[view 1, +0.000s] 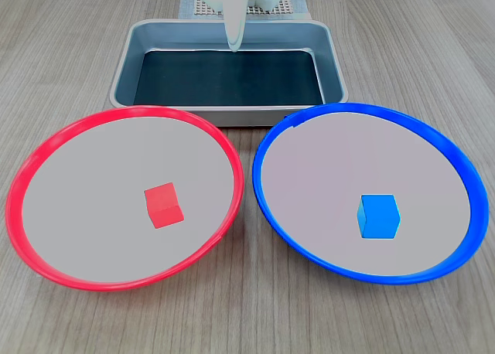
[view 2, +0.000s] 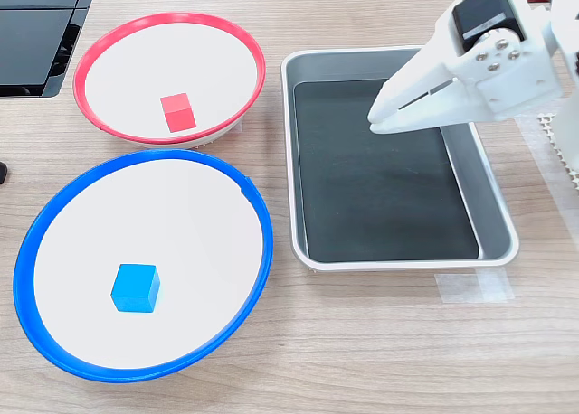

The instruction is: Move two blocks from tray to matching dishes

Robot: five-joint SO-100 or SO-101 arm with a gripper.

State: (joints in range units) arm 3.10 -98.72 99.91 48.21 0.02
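Observation:
The red block [view 1: 163, 205] [view 2: 177, 112] lies in the red-rimmed dish [view 1: 46, 149] [view 2: 118, 39]. In the blue-rimmed dish [view 1: 445, 149] [view 2: 54, 211] rests the blue block [view 1: 378, 216] [view 2: 136, 287]. Behind the dishes in the first exterior view stands the silver-grey tray [view 1: 124, 68] [view 2: 493, 206]; its dark floor holds nothing. My white gripper [view 1: 233, 43] [view 2: 374, 119] hangs over the tray's far part, shut, with nothing in it.
A dark flat panel [view 2: 36, 34] lies at the second exterior view's top left. The arm's white base and a mesh mat [view 1: 203, 8] sit behind the tray. Clear tape [view 2: 475, 287] is stuck to the wooden table near the tray.

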